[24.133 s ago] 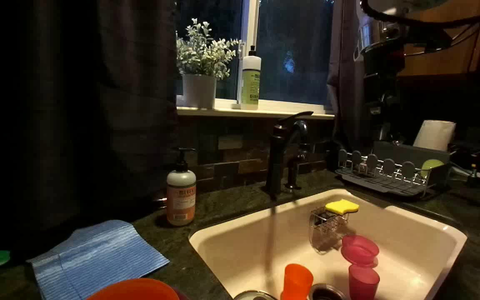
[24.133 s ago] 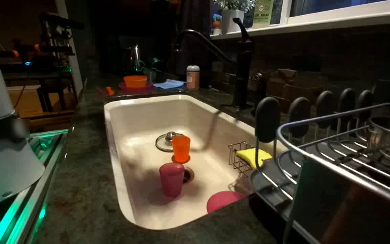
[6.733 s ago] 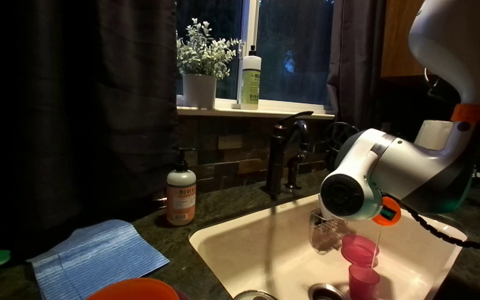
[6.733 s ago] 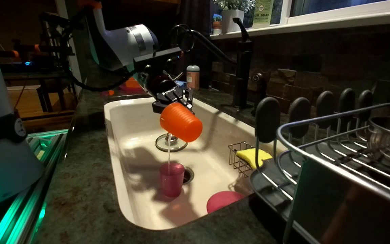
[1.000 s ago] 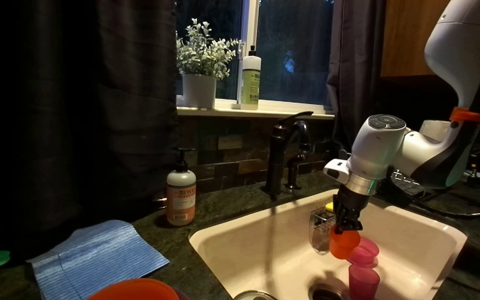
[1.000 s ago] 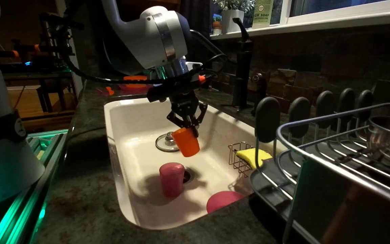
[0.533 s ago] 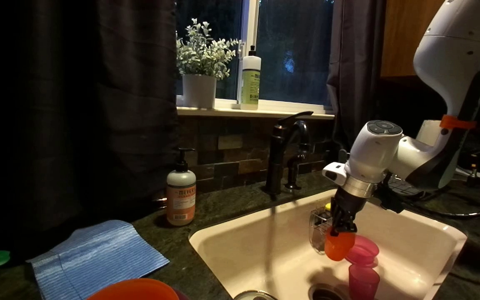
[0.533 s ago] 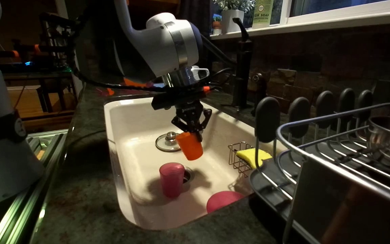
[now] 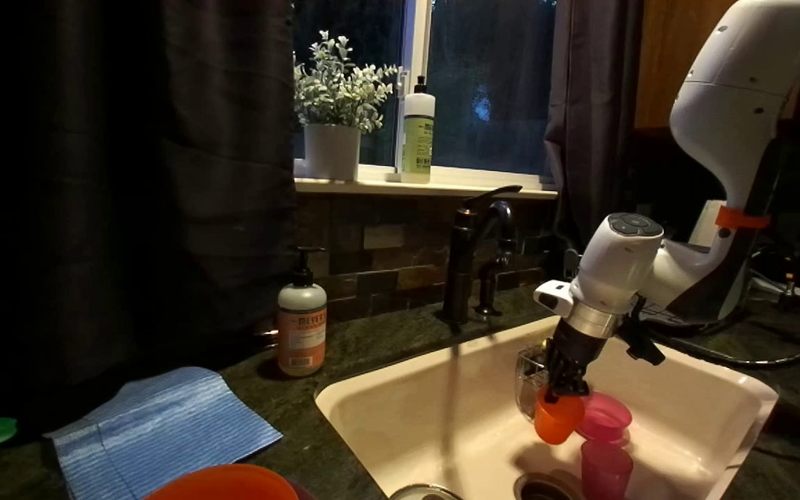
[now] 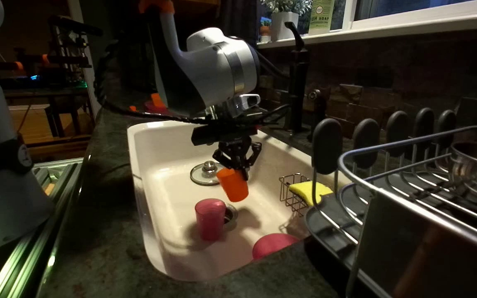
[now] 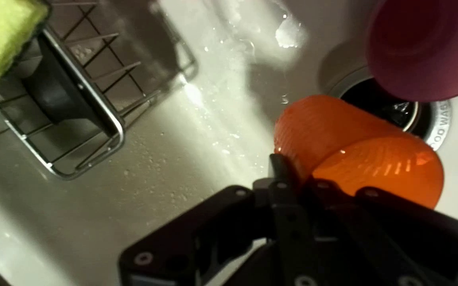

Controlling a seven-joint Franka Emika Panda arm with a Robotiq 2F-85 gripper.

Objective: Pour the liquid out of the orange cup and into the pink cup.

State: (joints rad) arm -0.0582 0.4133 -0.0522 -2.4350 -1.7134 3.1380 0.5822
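Observation:
My gripper (image 10: 242, 170) is shut on the wall of the orange cup (image 10: 233, 186), with one finger (image 11: 280, 167) outside it and the other at its inner side. Tilted a little, mouth up, the orange cup hangs above the sink floor near the drain. No stream leaves it; wet glints show on its inner wall in the wrist view. The pink cup (image 10: 210, 221) stands upright on the sink floor beside the drain, also at the upper right of the wrist view (image 11: 424, 55). How much liquid it holds cannot be seen.
A wire caddy (image 11: 94, 91) with a yellow sponge (image 10: 309, 192) hangs on the sink wall. A pink dish (image 10: 275, 245) and a glass lid (image 10: 199, 176) lie in the sink. The faucet (image 9: 461, 271) and dish rack (image 10: 381, 194) border it.
Several seconds ago the orange cup was tipped, with liquid streaming into the pink cup; now it is nearly upright. Over the last second, gripper and cup have sunk lower, towards the drain.

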